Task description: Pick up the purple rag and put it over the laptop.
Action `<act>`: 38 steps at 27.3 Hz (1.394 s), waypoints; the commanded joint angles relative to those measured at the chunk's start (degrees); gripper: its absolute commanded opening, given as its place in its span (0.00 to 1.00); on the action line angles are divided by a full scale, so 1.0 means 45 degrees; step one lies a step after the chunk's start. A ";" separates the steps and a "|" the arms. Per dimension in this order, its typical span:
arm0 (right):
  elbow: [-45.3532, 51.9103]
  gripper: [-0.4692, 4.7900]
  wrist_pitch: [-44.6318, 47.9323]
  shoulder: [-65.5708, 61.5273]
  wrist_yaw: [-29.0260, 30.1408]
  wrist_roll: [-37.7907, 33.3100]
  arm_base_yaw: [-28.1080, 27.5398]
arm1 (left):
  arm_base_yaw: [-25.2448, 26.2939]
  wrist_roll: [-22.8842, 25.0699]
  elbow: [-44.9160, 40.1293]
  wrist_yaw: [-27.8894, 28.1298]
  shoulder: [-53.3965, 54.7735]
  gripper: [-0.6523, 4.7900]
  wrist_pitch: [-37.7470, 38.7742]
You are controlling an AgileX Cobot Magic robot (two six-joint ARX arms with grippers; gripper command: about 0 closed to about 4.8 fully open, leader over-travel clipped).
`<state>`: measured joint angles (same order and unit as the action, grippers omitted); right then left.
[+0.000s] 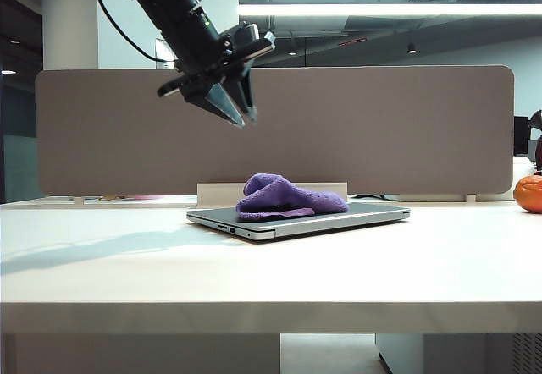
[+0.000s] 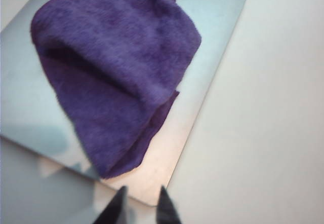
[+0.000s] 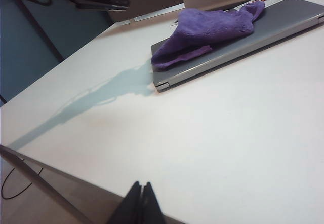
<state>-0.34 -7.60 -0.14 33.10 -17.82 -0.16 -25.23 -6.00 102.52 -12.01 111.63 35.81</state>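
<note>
The purple rag [image 1: 288, 196] lies bunched on the closed lid of the silver-grey laptop [image 1: 339, 219], covering the middle of the lid. My left gripper [image 1: 241, 118] hangs well above the laptop's left end, pointing down toward the rag. In the left wrist view its dark fingertips [image 2: 121, 196] stand a small gap apart around nothing, over a corner of the laptop [image 2: 212, 41], with the rag [image 2: 116, 67] beyond them. My right gripper [image 3: 140, 185] is shut and empty at the table's near edge, far from the rag [image 3: 212, 29] and laptop [image 3: 263, 31].
A beige divider panel [image 1: 271, 129] runs along the back of the white table [image 1: 254, 264]. An orange round object [image 1: 529, 192] sits at the far right. A white sticker [image 3: 263, 0] shows on the laptop lid beside the rag.
</note>
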 commanded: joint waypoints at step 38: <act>0.0044 0.13 0.0437 0.0019 -0.7679 0.4255 0.0000 | 0.0636 0.2395 0.0015 0.1336 -0.6212 0.11 0.3672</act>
<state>-0.34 -6.66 -0.14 -0.82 0.95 -0.21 -22.30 4.29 102.39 -6.00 84.73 52.16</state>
